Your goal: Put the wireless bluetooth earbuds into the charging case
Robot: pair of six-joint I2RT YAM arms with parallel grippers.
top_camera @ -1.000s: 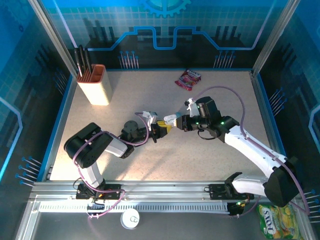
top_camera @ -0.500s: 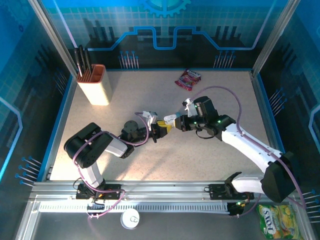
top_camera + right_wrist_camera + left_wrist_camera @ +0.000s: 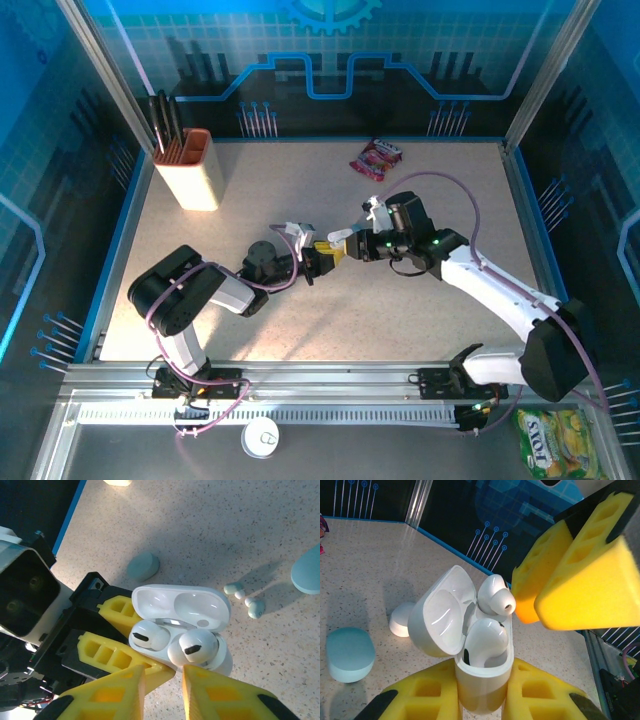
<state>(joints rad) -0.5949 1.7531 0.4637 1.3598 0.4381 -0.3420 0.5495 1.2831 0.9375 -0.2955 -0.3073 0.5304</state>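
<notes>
Two white earbuds are set in the charging case clamped by the left fingers — the right fingers, narrowly parted, are empty — while blue earbuds lie loose on the tabletop.

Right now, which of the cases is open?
The white case clamped in the left gripper: lid up, two white earbuds inside. The light-blue case on the table is shut.

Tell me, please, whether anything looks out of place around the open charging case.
One white earbud sits higher than its neighbour in the open white case, so it looks not fully seated. Two light-blue earbuds lie loose on the table, outside any case.
</notes>
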